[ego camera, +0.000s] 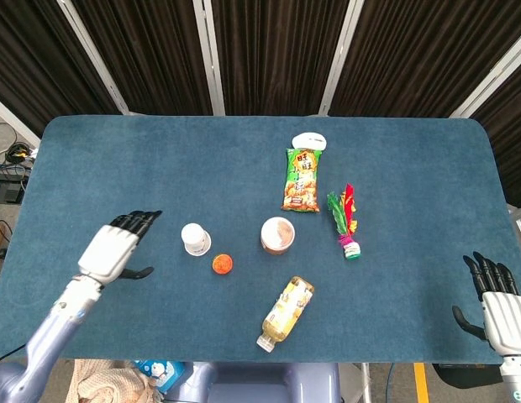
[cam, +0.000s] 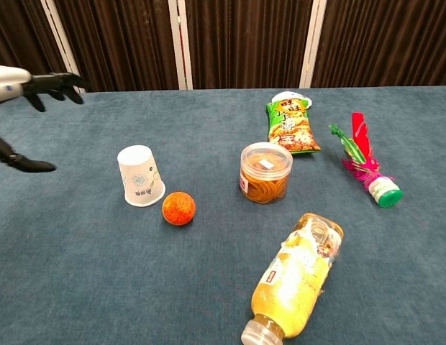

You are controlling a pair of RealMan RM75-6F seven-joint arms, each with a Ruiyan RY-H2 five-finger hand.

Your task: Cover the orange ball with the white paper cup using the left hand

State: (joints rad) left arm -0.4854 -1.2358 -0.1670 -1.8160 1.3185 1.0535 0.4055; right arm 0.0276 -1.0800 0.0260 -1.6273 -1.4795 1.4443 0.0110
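We saw the white paper cup (ego camera: 195, 238) standing mouth-down on the blue table (ego camera: 160, 168), with the orange ball (ego camera: 223, 264) just beside it, toward the front edge and apart from it. The left hand (ego camera: 116, 247) hovered above the table near the cup's left side, holding nothing, its fingers (cam: 54, 80) stretched out and the thumb spread away. The right hand (ego camera: 494, 300) sat at the table's right front corner, well apart from everything, fingers spread and empty. Right of the ball we noted a clear jar (ego camera: 277, 234) and a bottle (ego camera: 286, 312) lying on its side.
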